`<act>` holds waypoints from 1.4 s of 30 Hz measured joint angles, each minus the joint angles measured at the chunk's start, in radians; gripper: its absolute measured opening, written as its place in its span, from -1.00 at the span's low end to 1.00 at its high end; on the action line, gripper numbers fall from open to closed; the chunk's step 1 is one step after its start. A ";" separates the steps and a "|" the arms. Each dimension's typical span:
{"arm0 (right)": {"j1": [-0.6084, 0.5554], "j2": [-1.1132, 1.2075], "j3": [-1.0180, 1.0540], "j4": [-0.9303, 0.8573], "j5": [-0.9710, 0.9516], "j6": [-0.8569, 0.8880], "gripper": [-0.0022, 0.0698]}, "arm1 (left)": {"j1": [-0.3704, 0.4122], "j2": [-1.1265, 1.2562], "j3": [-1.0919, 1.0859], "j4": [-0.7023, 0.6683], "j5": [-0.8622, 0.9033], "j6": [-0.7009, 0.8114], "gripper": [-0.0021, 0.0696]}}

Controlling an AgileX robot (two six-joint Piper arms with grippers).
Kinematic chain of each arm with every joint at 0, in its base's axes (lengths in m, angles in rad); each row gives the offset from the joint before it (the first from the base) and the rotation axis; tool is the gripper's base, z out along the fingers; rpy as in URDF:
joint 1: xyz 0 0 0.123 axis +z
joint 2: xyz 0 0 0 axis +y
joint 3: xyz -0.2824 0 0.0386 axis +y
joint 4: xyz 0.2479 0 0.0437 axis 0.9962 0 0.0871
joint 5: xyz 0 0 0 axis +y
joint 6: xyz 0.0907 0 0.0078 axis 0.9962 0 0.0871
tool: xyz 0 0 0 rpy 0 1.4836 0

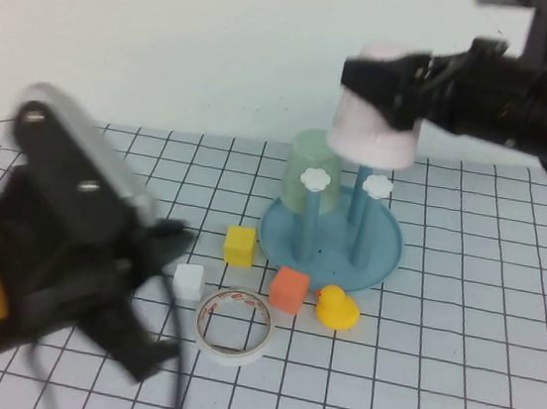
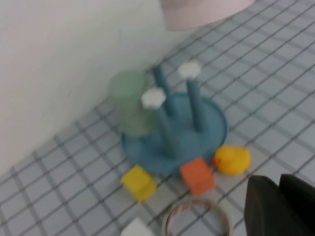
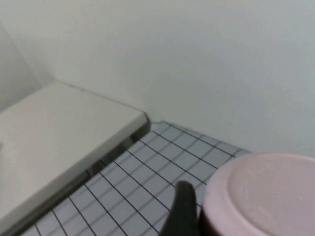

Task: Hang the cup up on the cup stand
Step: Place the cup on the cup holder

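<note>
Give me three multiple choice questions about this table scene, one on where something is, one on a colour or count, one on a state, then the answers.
1. Where is the pink cup?
A. flat on the table
B. in the air above the cup stand
C. inside the tape roll

2. How many small cubes lie on the table?
A. three
B. one
C. five

3. How is the pink cup oriented?
A. upright
B. on its side
C. upside down

Answers:
1 B, the right end effector grips it above the posts.
2 A, yellow, white, orange.
3 C, its wider mouth faces down.
The left end effector is high above the table.
</note>
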 joint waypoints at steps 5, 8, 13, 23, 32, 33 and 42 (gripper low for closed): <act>0.000 0.109 -0.017 0.000 -0.002 -0.087 0.67 | 0.084 -0.173 0.037 0.006 0.168 0.000 -0.93; 0.003 0.165 -0.054 0.000 -0.005 -0.093 0.67 | 0.136 -0.321 0.100 0.008 0.198 -0.011 -0.94; 0.011 0.239 -0.135 0.001 -0.007 -0.102 0.67 | 0.187 -0.525 0.216 0.018 0.245 -0.061 -0.94; 0.011 0.358 -0.249 0.004 0.026 -0.203 0.67 | 0.195 -0.762 0.295 0.022 0.287 -0.086 -0.94; 0.032 0.399 -0.251 0.004 0.053 -0.336 0.67 | 0.195 -0.772 0.295 0.026 0.309 -0.086 -0.94; 0.032 0.399 -0.251 0.004 0.053 -0.347 0.67 | 0.195 -0.772 0.295 0.027 0.311 -0.086 -0.94; 0.032 0.406 -0.265 0.004 0.042 -0.363 0.67 | 0.195 -0.772 0.295 0.043 0.311 -0.086 -0.94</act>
